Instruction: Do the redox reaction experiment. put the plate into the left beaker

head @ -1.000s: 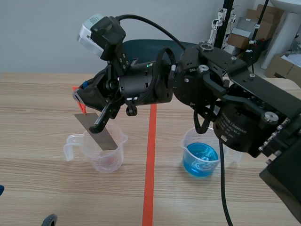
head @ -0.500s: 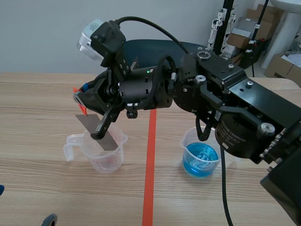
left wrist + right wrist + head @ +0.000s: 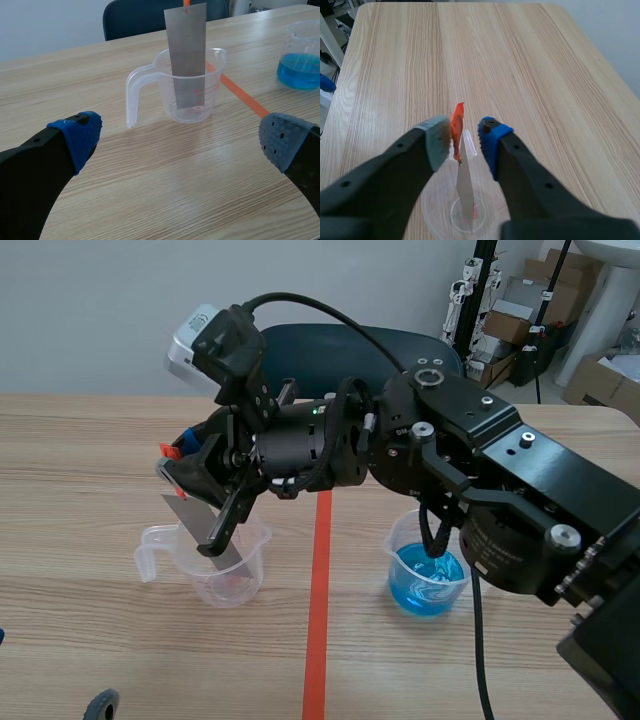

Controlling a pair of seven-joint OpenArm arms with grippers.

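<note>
Two beakers were counted on the one table (image 3: 80,440): one clear beaker (image 3: 215,565) and one beaker of blue liquid (image 3: 428,565). There was one grey plate (image 3: 186,55), bearing one orange tag (image 3: 456,125). Two pincers showed: the left pincer (image 3: 181,137) and the right pincer (image 3: 462,137). There was one tape line (image 3: 318,570) and one chair (image 3: 330,345). There were several cardboard boxes (image 3: 598,380), their number unclear.
</note>
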